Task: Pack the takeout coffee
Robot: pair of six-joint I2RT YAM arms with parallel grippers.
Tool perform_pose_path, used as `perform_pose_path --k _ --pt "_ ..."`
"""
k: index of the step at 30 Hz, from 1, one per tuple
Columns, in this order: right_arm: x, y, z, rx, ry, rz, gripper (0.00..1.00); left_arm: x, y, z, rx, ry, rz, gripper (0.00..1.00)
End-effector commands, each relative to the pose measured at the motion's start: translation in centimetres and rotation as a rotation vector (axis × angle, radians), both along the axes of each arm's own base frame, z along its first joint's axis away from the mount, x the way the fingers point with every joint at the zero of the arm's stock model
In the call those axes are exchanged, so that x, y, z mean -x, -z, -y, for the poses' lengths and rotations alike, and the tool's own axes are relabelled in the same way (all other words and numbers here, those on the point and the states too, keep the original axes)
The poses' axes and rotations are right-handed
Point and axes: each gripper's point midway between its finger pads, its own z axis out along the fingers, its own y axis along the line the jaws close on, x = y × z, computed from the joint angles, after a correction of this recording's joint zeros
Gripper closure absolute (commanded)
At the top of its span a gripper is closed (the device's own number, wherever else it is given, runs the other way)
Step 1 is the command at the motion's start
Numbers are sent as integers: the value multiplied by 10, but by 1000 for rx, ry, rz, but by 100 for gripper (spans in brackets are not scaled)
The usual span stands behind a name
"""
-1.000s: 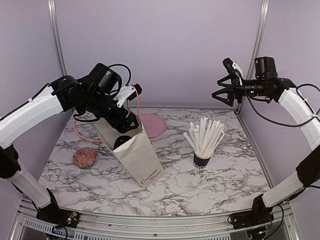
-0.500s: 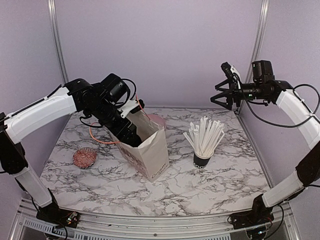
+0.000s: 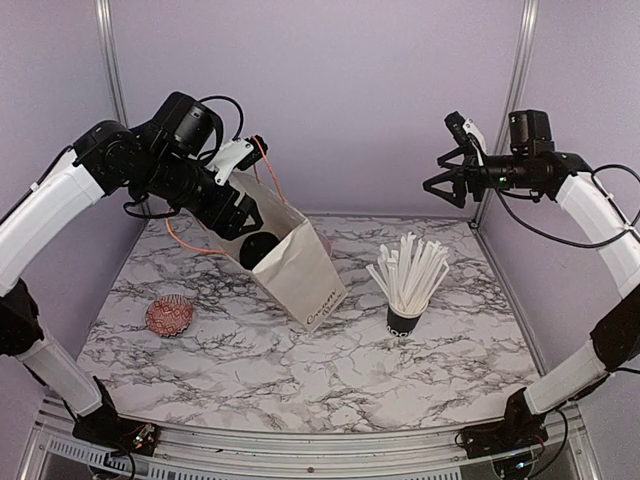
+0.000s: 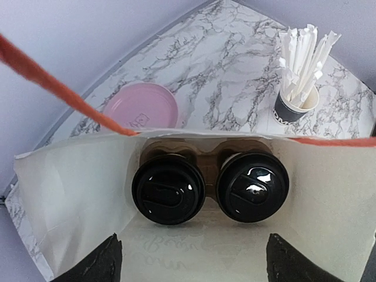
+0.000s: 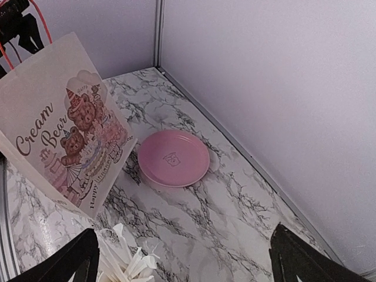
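Note:
Two takeout coffee cups, showing only their round black lids (image 4: 168, 189) (image 4: 252, 185), stand side by side in a brown carrier inside a white paper bag (image 3: 300, 270). One lid (image 3: 260, 247) shows in the bag's mouth in the top view. The bag is tilted, its mouth toward the back left. My left gripper (image 3: 250, 215) is at the mouth, looking into the bag; in its wrist view its jaws (image 4: 191, 264) stand wide apart with nothing between them. The bag's orange handle cord (image 4: 59, 94) runs across near the wrist. My right gripper (image 3: 445, 175) is open and empty, high at the back right.
A black cup of white straws (image 3: 405, 318) stands right of the bag; it also shows in the left wrist view (image 4: 295, 106). A pink plate (image 5: 173, 157) lies behind the bag near the back wall. A red patterned round thing (image 3: 169, 315) lies at the left.
The bag stood nearly upright half a second ago. Now my left arm has risen and pulled back left, and the bag leans that way. The right arm has barely moved.

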Motion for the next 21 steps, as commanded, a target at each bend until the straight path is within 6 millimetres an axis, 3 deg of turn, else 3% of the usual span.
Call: perform_pose_path --k 1,10,21 --pt "-16 -12 13 14 113 17 1 -4 -16 -33 -96 -60 98 13" --pt "-4 -19 12 5 94 53 1 9 18 -16 -87 11 -43 16" --pt "-5 -7 8 -1 65 27 1 10 75 -9 -200 33 -182 19"
